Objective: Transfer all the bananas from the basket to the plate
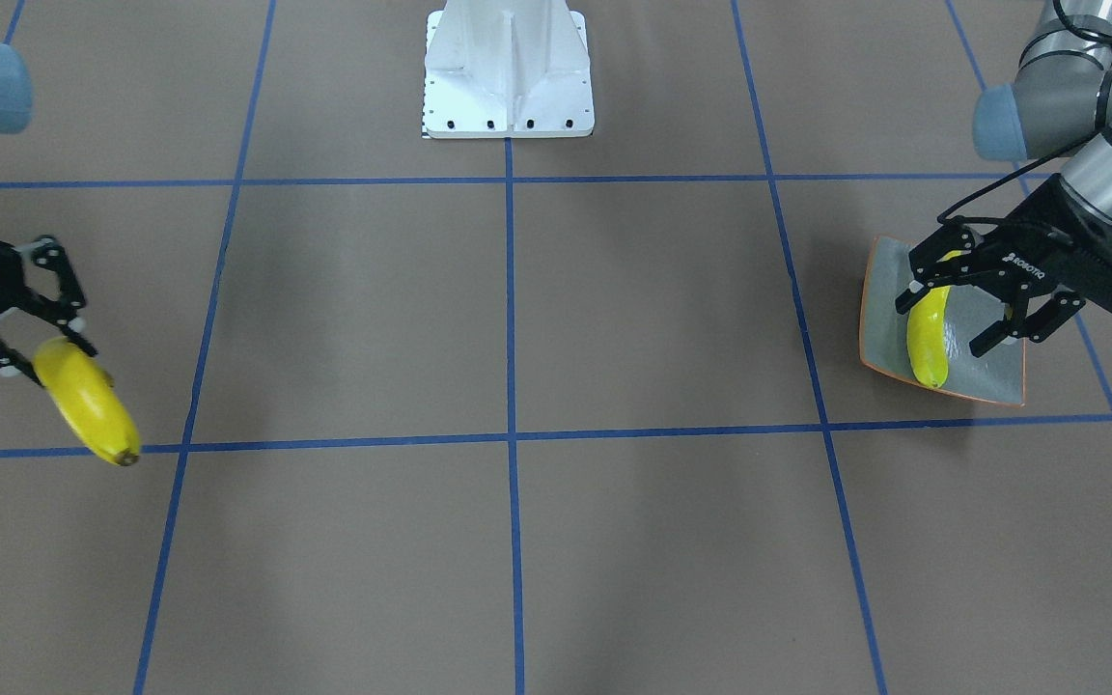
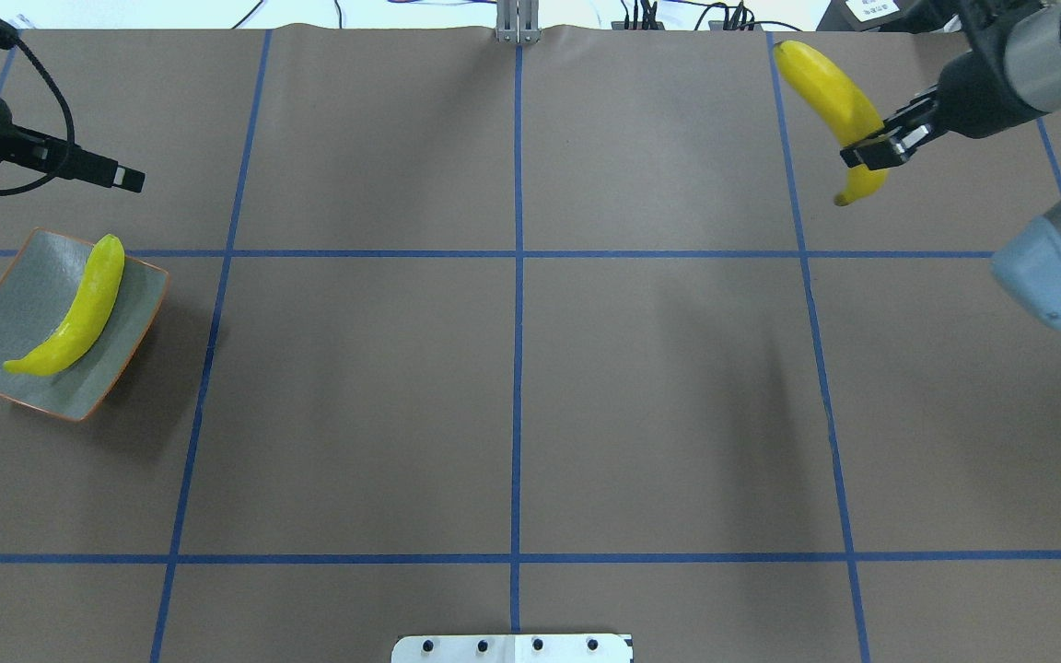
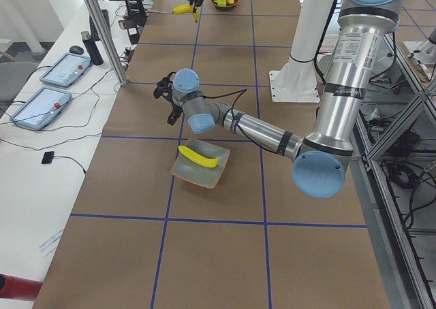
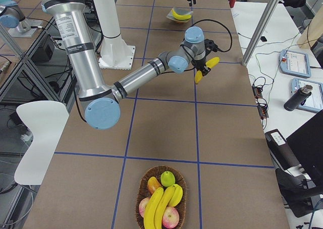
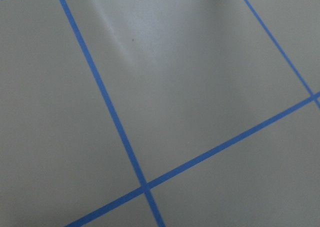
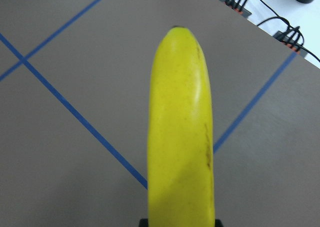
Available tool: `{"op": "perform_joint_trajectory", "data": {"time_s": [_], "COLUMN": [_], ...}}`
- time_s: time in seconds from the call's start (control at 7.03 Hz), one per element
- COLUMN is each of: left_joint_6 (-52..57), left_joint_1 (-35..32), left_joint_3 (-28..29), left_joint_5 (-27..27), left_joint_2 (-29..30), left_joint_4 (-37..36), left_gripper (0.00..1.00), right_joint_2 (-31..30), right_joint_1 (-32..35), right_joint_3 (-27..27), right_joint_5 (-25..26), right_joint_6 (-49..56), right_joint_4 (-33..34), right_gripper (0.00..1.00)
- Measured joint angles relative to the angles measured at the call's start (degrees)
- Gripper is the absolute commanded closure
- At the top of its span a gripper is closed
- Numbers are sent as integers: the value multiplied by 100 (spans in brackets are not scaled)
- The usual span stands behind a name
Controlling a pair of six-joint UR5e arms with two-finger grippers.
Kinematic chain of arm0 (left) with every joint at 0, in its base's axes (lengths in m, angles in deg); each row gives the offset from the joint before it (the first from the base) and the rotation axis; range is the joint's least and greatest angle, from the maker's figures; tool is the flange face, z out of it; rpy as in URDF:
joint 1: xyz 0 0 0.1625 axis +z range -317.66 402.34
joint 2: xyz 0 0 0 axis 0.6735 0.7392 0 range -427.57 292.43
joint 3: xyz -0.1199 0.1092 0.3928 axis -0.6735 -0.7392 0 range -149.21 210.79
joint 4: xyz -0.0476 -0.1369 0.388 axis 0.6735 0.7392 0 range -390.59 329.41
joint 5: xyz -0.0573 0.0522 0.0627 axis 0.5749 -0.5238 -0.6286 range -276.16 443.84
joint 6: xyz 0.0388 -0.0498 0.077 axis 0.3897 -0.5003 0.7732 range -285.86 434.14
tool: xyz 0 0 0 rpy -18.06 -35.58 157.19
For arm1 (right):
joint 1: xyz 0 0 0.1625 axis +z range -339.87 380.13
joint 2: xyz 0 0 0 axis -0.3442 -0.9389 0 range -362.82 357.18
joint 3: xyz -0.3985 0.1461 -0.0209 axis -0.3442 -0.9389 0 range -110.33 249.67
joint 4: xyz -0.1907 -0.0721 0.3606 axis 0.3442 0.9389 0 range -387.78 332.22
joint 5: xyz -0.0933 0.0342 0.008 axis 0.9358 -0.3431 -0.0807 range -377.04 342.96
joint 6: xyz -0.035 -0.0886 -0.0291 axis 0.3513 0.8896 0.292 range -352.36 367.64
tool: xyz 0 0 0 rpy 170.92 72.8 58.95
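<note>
Left jaws apart: front and left views

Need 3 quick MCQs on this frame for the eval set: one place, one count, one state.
1. Where is the plate?
A. on the robot's left side of the table
B. at the table's centre
C. touching the basket

2. How many bananas lie on the plate?
A. none
B. one
C. three

3. What state is the right gripper in?
A. open and empty
B. resting on the plate
C. shut on a carried banana

Key: 1 A, the overhead view shows it at the left edge. 2 B, a lone banana lies across it. 3 C, the fingers clamp the fruit in the overhead and front views.
</note>
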Motion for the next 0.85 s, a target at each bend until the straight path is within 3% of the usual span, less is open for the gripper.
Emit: {"op": "perform_joint_trajectory", "data": {"time_s": [0.43, 0.85], "left_joint_6": [-2232, -3914], "left_joint_1": [281, 663], "left_joint_3": [-285, -566], "left_joint_5": [10, -42], "left_joint_2": [941, 1450], "left_joint_4": [15, 101], "left_gripper": [0, 0], "right_joint_2": [735, 1406], "right_joint_1": [-1104, -2043], "right_joint_3": [168, 346], "right_joint_5": [1011, 1958], "right_joint_6": [-1672, -2657], "right_joint_4": [-4, -43], "right_gripper": [100, 100]}}
